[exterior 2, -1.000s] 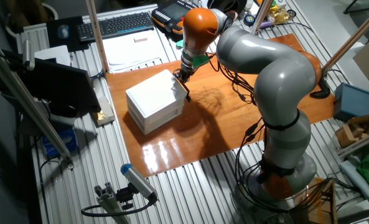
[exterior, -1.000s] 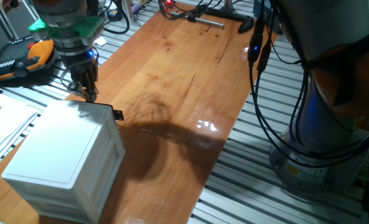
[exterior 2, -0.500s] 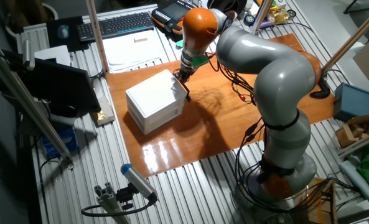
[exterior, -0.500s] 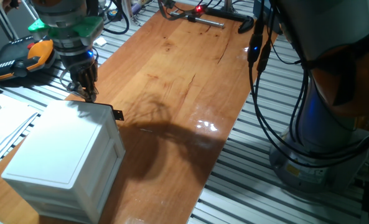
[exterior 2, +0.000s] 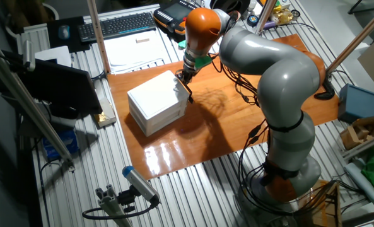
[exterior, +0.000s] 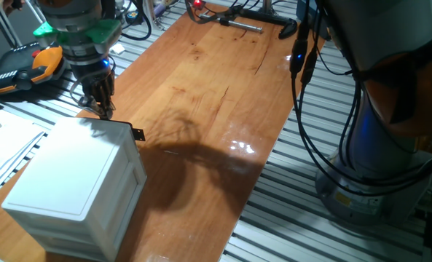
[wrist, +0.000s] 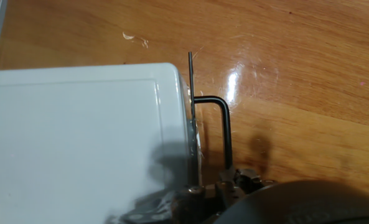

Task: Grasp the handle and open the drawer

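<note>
Black handle (wrist: 218, 124) at the fingers; hand (exterior: 103, 109) above cabinet (exterior: 77, 182) corner, closed.

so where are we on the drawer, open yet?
Done: the gripper has reached the cabinet's top front corner, next to the handle. In hand: closed at it, holding still; in the hand view the handle runs down to the fingers, but a grasp cannot be confirmed. Left: pull; the drawer looks flush, not open.

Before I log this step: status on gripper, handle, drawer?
Gripper at cabinet's top front corner, jaws closed. Handle not visibly gripped. Drawer appears closed. Nothing in the way.
</note>
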You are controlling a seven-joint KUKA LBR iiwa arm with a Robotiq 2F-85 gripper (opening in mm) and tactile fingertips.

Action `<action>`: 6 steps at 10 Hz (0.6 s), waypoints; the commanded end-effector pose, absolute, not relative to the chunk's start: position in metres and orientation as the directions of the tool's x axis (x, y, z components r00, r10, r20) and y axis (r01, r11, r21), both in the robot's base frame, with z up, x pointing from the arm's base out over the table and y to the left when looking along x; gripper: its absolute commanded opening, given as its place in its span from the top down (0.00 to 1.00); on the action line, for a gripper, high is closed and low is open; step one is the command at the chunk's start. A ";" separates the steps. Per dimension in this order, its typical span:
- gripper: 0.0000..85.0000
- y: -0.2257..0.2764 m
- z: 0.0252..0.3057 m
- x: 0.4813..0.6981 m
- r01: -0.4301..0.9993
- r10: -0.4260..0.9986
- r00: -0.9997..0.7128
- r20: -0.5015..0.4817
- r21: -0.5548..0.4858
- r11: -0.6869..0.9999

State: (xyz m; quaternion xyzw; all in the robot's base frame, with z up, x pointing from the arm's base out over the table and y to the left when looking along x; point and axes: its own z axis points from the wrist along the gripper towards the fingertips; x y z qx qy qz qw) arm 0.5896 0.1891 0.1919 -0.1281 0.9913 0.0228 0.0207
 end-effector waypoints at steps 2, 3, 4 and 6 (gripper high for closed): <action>0.99 0.189 0.192 0.590 -0.238 -0.236 -0.971 -0.039 0.024 0.971; 0.99 0.189 0.192 0.590 -0.227 -0.226 -0.973 -0.044 0.031 0.973; 0.99 0.189 0.192 0.590 -0.217 -0.216 -0.976 -0.036 0.017 0.976; 0.99 0.189 0.192 0.590 -0.232 -0.231 -0.972 -0.038 0.019 0.973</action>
